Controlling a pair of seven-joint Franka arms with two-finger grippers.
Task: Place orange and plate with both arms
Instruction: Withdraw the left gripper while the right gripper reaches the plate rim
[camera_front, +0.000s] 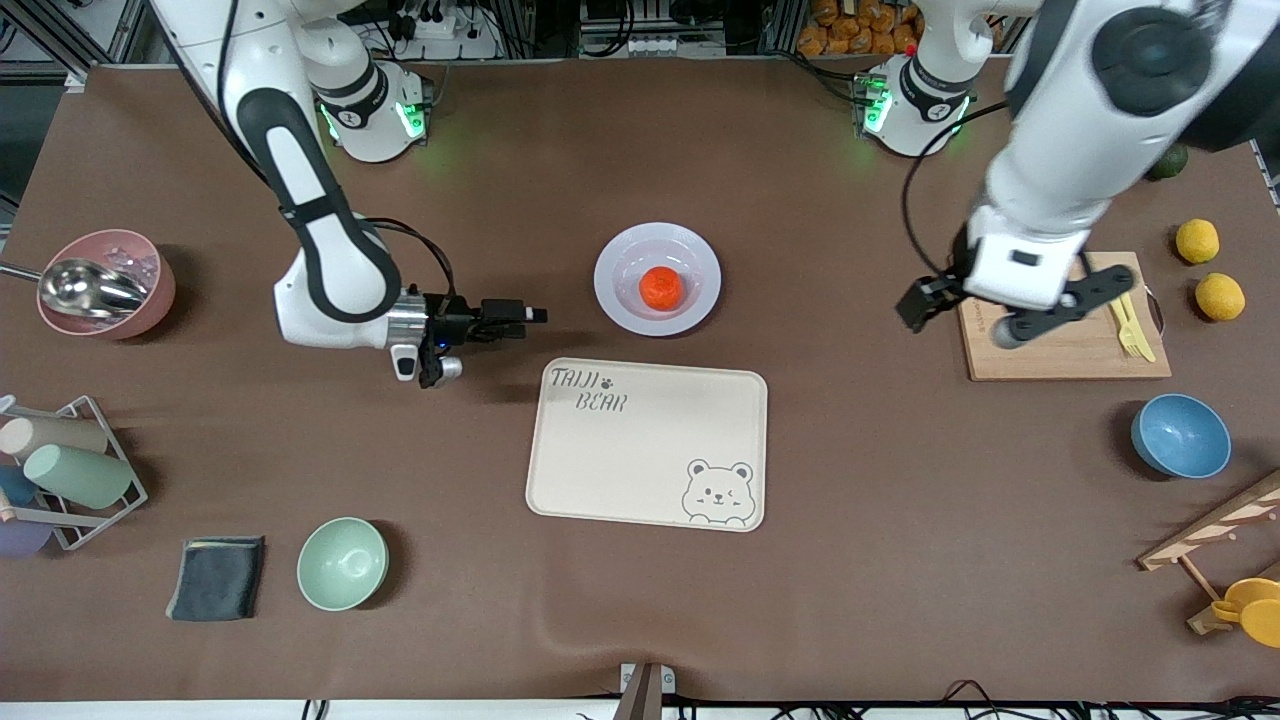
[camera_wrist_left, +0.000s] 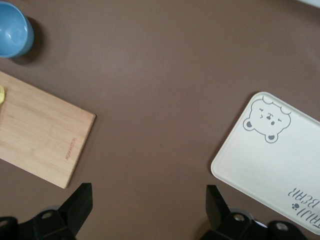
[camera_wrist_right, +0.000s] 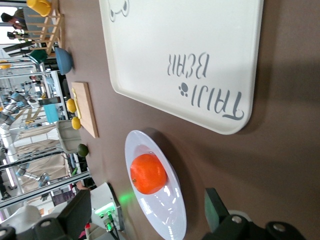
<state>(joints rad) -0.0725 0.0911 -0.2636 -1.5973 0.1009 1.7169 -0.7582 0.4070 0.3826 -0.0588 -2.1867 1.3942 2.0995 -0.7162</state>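
Near the middle of the front view lies the cream tray (camera_front: 647, 443), bare (likely the goal for both items). Just farther from the camera sits the plate (camera_front: 657, 278) with the orange (camera_front: 661, 287) resting in its centre, so one lift could carry both. The right gripper (camera_front: 470, 340) hangs low beside the tray toward its own arm's end, jaws wide and empty; its wrist view shows the plate's raised rim side-on. The left gripper (camera_front: 965, 315), also wide and empty, hovers over the bare table between the wooden board (camera_front: 1070, 345) and the tray.
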